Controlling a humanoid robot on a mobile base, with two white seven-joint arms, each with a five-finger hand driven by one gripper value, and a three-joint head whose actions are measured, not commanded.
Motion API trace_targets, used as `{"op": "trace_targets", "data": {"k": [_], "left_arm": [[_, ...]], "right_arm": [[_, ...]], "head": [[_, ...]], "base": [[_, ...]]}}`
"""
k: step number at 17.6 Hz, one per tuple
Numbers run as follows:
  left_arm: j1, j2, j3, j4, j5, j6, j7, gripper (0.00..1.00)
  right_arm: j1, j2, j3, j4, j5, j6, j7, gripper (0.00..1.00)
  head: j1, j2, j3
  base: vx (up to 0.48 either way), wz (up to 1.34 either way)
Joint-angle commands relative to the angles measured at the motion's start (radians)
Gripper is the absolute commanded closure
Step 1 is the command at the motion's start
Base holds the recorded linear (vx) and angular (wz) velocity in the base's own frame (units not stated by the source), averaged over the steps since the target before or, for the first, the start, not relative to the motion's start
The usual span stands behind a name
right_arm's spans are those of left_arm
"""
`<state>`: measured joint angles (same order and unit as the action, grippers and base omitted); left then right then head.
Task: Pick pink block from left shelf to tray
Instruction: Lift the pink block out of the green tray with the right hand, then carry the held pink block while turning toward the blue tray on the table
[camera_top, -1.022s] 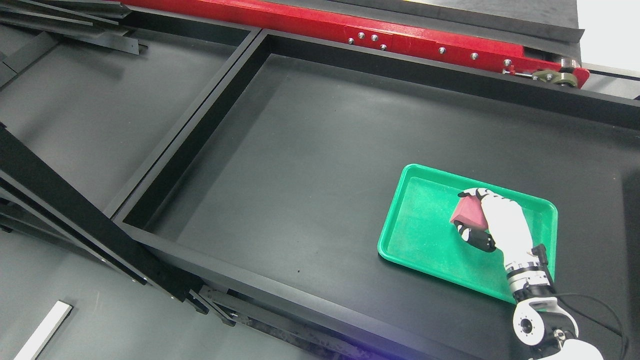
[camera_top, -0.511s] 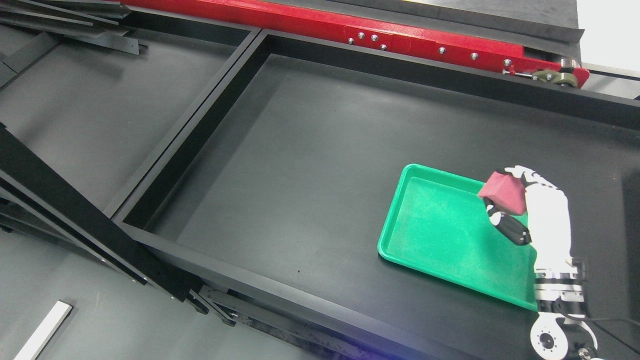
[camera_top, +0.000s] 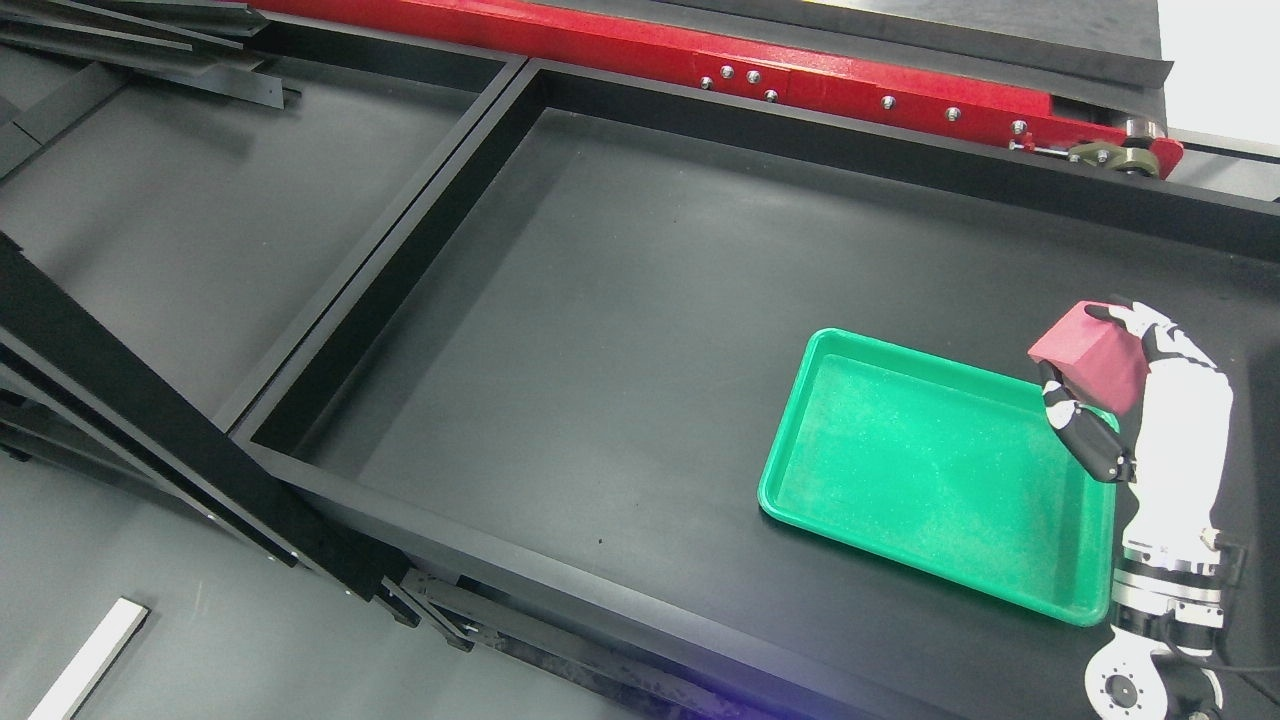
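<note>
The right hand (camera_top: 1120, 400) enters from the lower right corner, its white forearm rising almost upright along the right edge of the head view; its fingers (camera_top: 1085, 440) are clamped on the pink block (camera_top: 1090, 358), with dark-tipped fingers below the block and others curled over its top right corner. The pink block is held in the air, tilted, at the far right corner of the green tray (camera_top: 930, 470), overlapping that corner's rim in the picture; whether it is directly over the tray or just outside it I cannot tell. The green tray lies flat on the black floor of a large shallow bin (camera_top: 600, 330), toward the bin's right side and close to its near wall; its inside shows only bare green. A second black compartment (camera_top: 200, 220) adjoins the bin on the left, parted from it by a raised black wall; a red beam (camera_top: 800, 75) with bolts runs along the far side; a white strip (camera_top: 85, 660) lies at the lower left corner.
</note>
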<state>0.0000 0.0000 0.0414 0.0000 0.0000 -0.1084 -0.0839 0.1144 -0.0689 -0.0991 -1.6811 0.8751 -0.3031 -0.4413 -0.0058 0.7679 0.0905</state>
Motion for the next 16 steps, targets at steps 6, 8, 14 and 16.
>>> {"op": "trace_targets", "data": {"k": [6, 8, 14, 16], "left_arm": [[-0.023, 0.017, 0.0, -0.017, -0.002, 0.0, 0.0, 0.0], [-0.023, 0.017, 0.0, -0.017, -0.002, 0.0, 0.0, 0.0], [-0.023, 0.017, 0.0, -0.017, -0.002, 0.0, 0.0, 0.0], [-0.023, 0.017, 0.0, -0.017, -0.002, 0.0, 0.0, 0.0]], "right_arm": [[0.019, 0.018, -0.001, -0.043, -0.007, -0.004, 0.004, 0.98], [0.021, 0.018, -0.001, -0.043, -0.007, -0.004, 0.006, 0.98], [0.021, 0.018, 0.001, -0.043, -0.007, -0.004, 0.007, 0.98], [0.021, 0.018, 0.004, -0.043, -0.007, -0.004, 0.007, 0.98]], "head": [[0.0, 0.0, 0.0], [0.0, 0.0, 0.0], [0.0, 0.0, 0.0], [0.0, 0.0, 0.0]], "base": [[-0.041, 0.15], [-0.108, 0.41], [-0.143, 0.76], [-0.174, 1.14]]}}
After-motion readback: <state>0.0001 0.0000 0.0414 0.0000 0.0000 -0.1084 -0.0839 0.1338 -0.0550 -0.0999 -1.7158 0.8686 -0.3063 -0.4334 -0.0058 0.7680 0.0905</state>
